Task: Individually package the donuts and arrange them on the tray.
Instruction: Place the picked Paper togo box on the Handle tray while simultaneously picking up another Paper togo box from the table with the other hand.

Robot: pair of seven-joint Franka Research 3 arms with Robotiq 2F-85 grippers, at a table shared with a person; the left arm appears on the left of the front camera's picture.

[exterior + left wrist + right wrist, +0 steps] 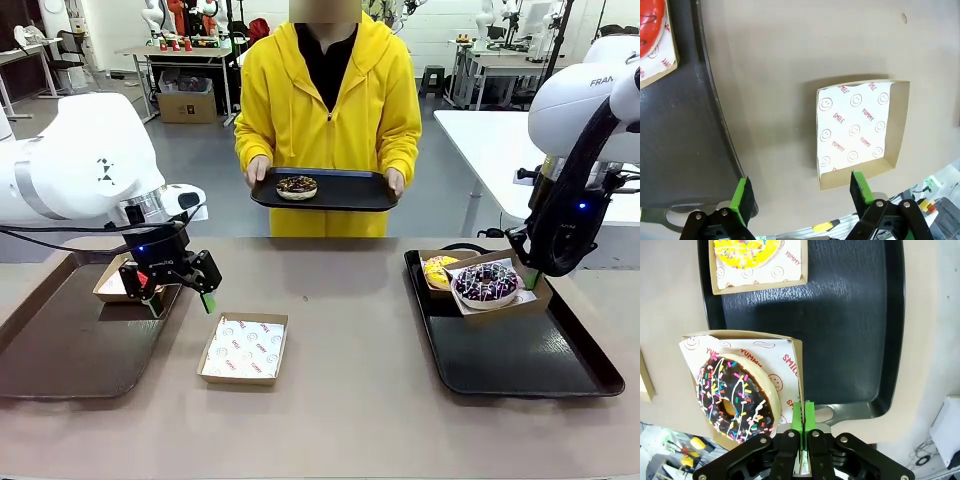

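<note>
A dark chocolate donut with sprinkles (732, 392) lies in a cardboard box (790, 347), and my right gripper (802, 415) is shut on that box's side wall. The box (487, 285) hangs tilted over the left part of the black tray (520, 360), next to the boxed yellow donut (437, 270) (747, 250). My left gripper (165, 285) (801, 190) is open over the right rim of the brown tray (60, 350), holding nothing. A red donut (647, 20) sits boxed on that tray. Across the table, a person holds a black tray (345, 195) with a crumb-topped chocolate donut (297, 187).
An empty paper-lined box (243, 347) (860, 130) rests on the table between the two trays, just right of my left gripper. The person stands at the far edge, both hands on the held tray.
</note>
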